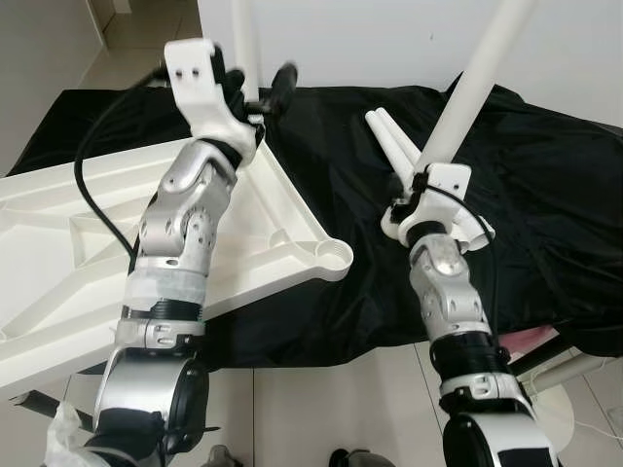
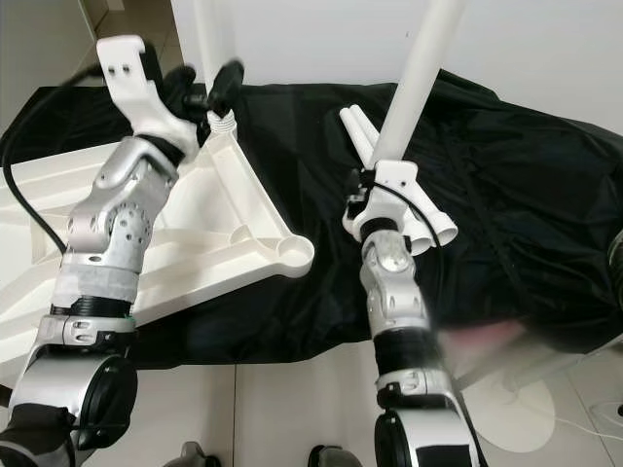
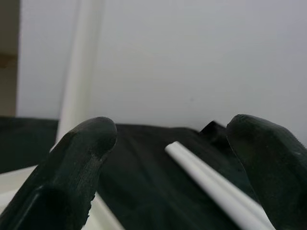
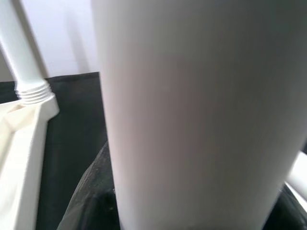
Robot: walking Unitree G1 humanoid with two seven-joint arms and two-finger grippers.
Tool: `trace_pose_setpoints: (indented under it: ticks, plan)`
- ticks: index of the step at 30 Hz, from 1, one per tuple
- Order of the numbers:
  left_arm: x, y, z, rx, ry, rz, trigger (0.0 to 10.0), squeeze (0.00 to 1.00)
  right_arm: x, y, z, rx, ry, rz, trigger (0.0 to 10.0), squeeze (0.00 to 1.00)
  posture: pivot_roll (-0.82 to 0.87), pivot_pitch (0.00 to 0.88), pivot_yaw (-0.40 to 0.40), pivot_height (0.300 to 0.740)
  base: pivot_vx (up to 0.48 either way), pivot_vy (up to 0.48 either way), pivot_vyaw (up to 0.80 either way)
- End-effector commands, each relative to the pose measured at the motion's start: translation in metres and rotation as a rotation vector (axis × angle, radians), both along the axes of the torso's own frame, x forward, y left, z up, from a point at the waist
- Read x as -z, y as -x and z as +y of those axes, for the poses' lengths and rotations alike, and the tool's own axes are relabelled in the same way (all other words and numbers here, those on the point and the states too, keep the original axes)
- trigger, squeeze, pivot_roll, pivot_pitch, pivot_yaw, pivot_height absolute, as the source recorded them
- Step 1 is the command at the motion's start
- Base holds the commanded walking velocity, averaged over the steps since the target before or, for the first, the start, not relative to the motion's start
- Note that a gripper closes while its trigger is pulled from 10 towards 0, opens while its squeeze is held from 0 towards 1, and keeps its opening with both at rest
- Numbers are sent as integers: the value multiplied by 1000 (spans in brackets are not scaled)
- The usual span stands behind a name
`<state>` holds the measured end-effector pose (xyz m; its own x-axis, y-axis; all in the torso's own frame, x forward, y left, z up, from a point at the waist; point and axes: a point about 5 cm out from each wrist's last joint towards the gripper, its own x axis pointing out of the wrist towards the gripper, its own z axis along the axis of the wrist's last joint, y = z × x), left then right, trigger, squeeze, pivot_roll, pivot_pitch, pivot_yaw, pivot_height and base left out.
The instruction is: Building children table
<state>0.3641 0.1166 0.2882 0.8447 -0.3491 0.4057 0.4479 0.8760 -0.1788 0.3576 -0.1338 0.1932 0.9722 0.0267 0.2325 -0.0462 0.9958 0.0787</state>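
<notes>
The white tabletop [image 1: 68, 243] lies upside down on a black cloth, its near corner socket [image 1: 336, 255] bare. One white leg [image 1: 245, 44] stands screwed into the far corner. My left gripper [image 1: 258, 92] is open in the air, short of that leg; in the left wrist view the leg [image 3: 79, 72] stands beside one finger, with nothing between them. My right gripper [image 1: 433, 190] is shut on a second leg [image 1: 477, 78], held up and tilted over the cloth; in the right wrist view the held leg [image 4: 192, 110] is very close. Two more legs [image 1: 394, 141] lie on the cloth behind it.
The black cloth [image 1: 545, 195] covers the whole work surface, with a white wall behind. A black cable [image 1: 92, 185] loops from my left arm over the tabletop. Tiled floor, a pink object [image 1: 531, 341] and a white round base [image 1: 555, 409] lie at the near right.
</notes>
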Motion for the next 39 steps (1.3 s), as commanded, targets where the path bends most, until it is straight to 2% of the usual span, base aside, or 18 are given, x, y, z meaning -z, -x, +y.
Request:
trace_pose_setpoints:
  ticks: [1,3,5,7,8,10,13,19,23,28,30,34,36,39]
  plan:
    - [3,0,3,-30,-7,-1,10000,0,-6,4,2,-12,-10,-39,10000,0,-74,59,-4,740,0,0,0]
    - [16,2,4,-70,-70,11,10000,0,-8,9,2,-22,-1,-88,10000,0,-70,54,-5,740,0,0,0]
    - [16,2,4,-70,-70,11,10000,0,-8,9,2,-22,-1,-88,10000,0,-70,54,-5,740,0,0,0]
    - [38,5,0,-84,-147,43,10000,0,-9,16,3,-66,7,-136,10000,0,-70,55,-5,740,0,0,0]
    - [38,5,0,-84,-147,43,10000,0,-9,16,3,-66,7,-136,10000,0,-70,55,-5,740,0,0,0]
    - [58,9,-1,-78,-191,85,10000,0,-11,21,1,-63,8,-164,10000,0,-74,60,-2,740,0,0,0]
    - [72,12,2,-76,-219,118,10000,0,-10,22,-1,-45,15,-163,10000,0,-74,60,-2,740,0,0,0]
    - [82,11,15,-159,-280,134,10000,0,-7,24,-6,-17,39,-149,10000,0,-78,72,3,740,0,0,0]
    - [88,9,24,-219,-266,169,10000,0,-2,25,-12,25,34,-133,10000,0,-78,72,3,740,0,0,0]
    - [98,11,26,-253,-312,177,10000,0,4,28,-20,74,21,-116,10000,0,-74,77,1,740,0,0,0]
    - [106,16,27,-230,-363,170,10000,0,6,29,-25,102,7,-114,10000,0,-76,81,4,740,0,0,0]
    - [108,18,27,-219,-385,164,10000,0,6,30,-26,108,2,-114,10000,0,-76,81,4,740,0,0,0]
    - [114,22,22,-141,-442,152,10000,0,9,31,-26,110,1,-104,10000,0,-67,87,2,740,0,0,0]
    - [115,24,19,-107,-464,133,10000,0,11,31,-26,110,2,-97,10000,0,-67,87,3,740,0,0,0]
